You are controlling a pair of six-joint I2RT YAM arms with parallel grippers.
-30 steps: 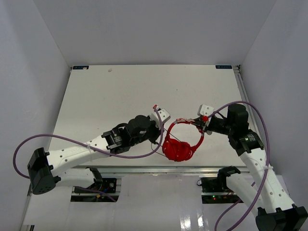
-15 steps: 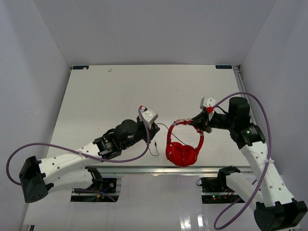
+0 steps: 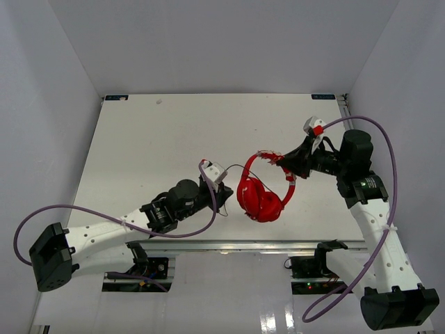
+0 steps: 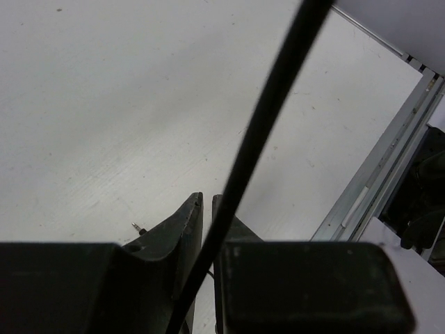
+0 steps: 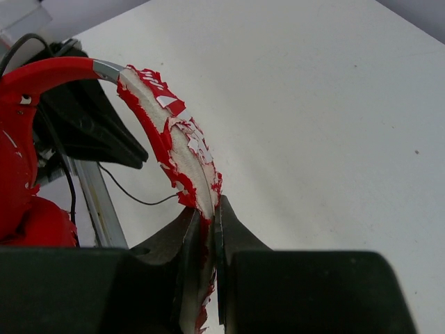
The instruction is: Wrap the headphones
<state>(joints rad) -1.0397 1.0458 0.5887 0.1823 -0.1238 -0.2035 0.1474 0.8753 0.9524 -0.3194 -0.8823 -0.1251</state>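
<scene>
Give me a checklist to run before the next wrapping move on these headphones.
1. Frame hold: right gripper shut on the headband: ok.
2. Cord hold: cable runs between the nearly closed fingers of the left gripper: ok.
3. Slack: cable tension between the cups and the left gripper: cannot tell.
4. Loose end: plug lies free on the table: not ok.
5. Clearance: cups lifted off the table: ok.

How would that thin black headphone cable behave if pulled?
Probably floppy: the cable arcs loosely from the headphones to the left gripper. Likely very light, being so thin. It may slip through, since it looks smooth.
</scene>
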